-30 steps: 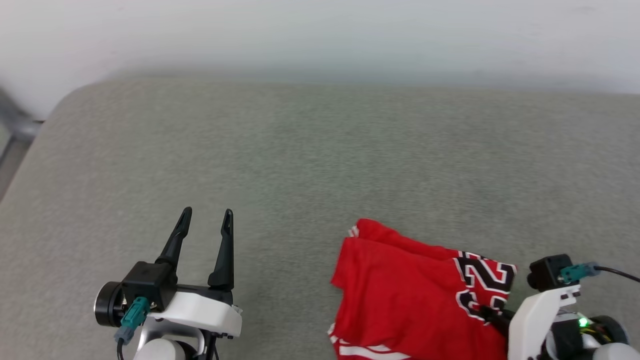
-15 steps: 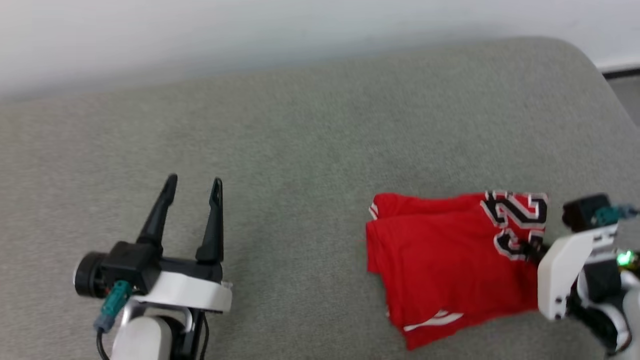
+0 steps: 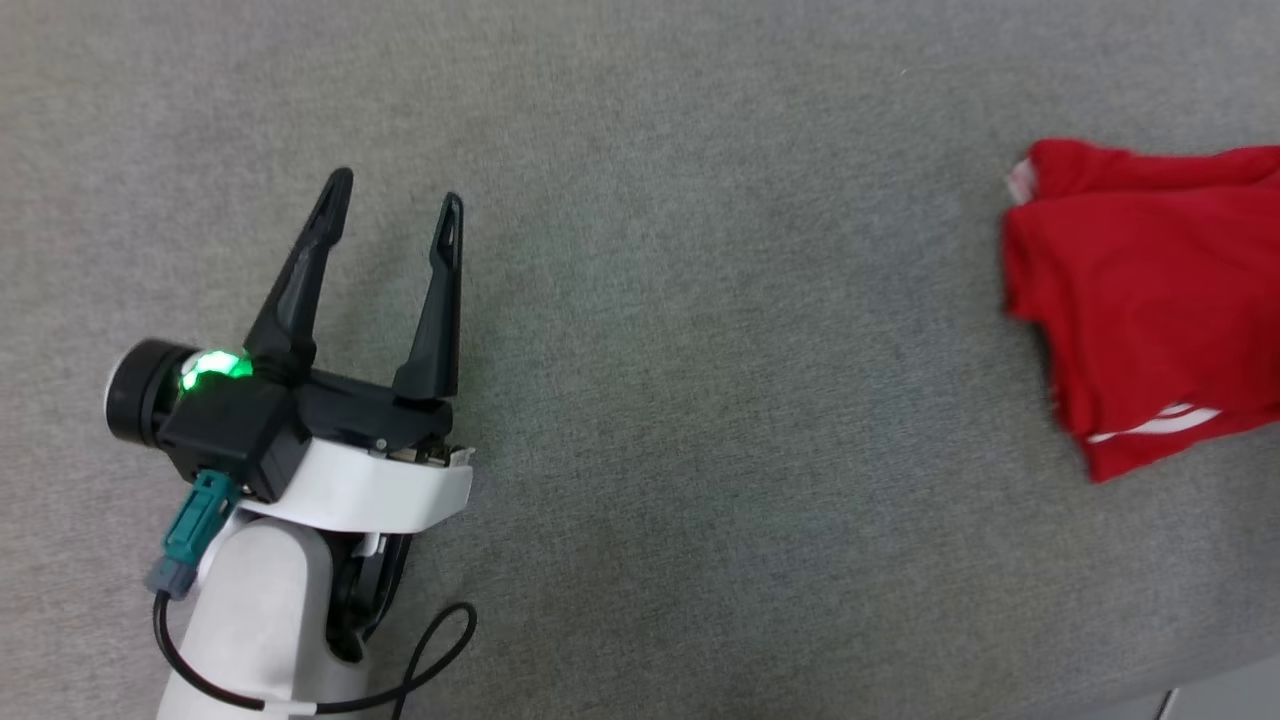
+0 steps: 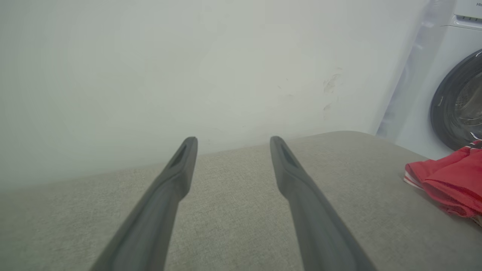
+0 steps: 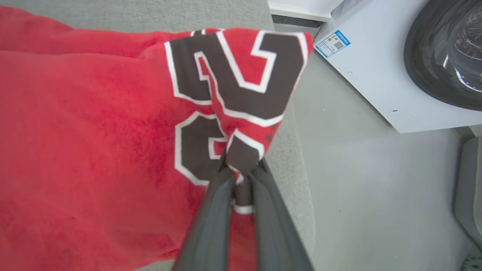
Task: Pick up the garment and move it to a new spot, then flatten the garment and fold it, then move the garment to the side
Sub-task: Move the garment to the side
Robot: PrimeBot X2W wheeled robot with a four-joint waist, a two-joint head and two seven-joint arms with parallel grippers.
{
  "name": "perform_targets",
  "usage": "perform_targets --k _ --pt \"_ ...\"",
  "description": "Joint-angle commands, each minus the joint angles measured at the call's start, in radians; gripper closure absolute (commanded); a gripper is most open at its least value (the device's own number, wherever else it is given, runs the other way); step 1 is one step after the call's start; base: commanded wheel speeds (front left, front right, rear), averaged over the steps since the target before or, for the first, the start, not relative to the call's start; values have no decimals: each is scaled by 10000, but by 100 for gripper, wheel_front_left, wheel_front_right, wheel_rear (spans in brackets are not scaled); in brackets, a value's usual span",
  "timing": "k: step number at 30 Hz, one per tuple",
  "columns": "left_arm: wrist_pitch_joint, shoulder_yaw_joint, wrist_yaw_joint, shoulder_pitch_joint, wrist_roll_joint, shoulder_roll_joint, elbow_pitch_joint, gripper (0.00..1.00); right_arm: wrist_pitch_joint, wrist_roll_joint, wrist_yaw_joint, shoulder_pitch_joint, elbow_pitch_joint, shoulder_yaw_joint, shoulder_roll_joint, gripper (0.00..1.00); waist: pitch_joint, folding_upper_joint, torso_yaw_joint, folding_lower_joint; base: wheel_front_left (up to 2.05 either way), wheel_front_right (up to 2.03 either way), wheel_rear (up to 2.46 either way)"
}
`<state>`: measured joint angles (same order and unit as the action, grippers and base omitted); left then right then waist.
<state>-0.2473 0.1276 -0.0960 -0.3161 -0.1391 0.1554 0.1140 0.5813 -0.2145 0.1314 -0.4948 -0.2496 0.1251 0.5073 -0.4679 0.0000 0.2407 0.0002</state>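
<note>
Folded shirt at the brink: the garment (image 5: 94,131), a red bundle, lies at the right-hand end of the grey cushion (image 3: 700,400), its lettered corner (image 5: 233,75) drawn up over the cushion's edge, with the bare floor (image 5: 357,195) and a washing machine (image 5: 376,75) just beyond.

The right gripper (image 5: 241,169) is clamped almost fully together on a narrow pleat of cloth at the black numerals; the bite is small, so the jersey could slide out of it under its own weight. It is hard to tell whether the pinch catches every folded layer or only the top one; if only the top, a pull would likely peel the fold apart rather than shift the bundle whole. A release this near the edge may let cloth spill to the floor.

The left gripper (image 3: 396,195) stands spread wide and holds nothing; it hovers over bare cushion, well apart from the garment, fingers aimed toward the pale wall (image 4: 188,67), pale forearm (image 3: 260,620) rising from the lower left of the head view; too far off to steady the fold. The right arm's fingers reach along the cloth toward the machine side.
</note>
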Motion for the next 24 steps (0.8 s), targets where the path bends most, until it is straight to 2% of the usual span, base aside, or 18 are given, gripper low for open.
perform_targets --k 1,8,15,16,17,18,24 --pt "21 68 -11 -228 53 82 129 0 -21 169 -15 -295 -132 230 183 100 -657 0 -49 -2 0 0 0" --pt "136 366 -103 -846 105 233 663 0 -314 1170 -16 -1121 -783 1812 510 100 -1565 0 -326 -2 0 0 0" --pt "132 711 -177 -1201 84 353 849 0 -748 2167 -15 -1465 -1386 3028 -66 100 -2016 0 -604 -2 0 0 0" --pt "120 736 -186 -1213 63 366 846 0 -867 2371 -15 -1452 -1471 3140 -175 73 -2025 0 -629 -2 0 0 0" --pt "108 759 -192 -1218 44 377 842 0 -1062 2481 -16 -1497 -1516 3391 -336 26 -2025 0 -650 -2 0 0 0" --pt "99 785 -185 -1209 31 383 834 0 -1237 2768 -15 -1481 -1556 3549 -421 0 -2012 0 -672 -2 0 0 0" --pt "44 816 -161 -992 -110 369 597 0 -2391 4205 -16 -1565 -1753 4599 -1059 0 -1641 0 -735 -2 0 0 0"
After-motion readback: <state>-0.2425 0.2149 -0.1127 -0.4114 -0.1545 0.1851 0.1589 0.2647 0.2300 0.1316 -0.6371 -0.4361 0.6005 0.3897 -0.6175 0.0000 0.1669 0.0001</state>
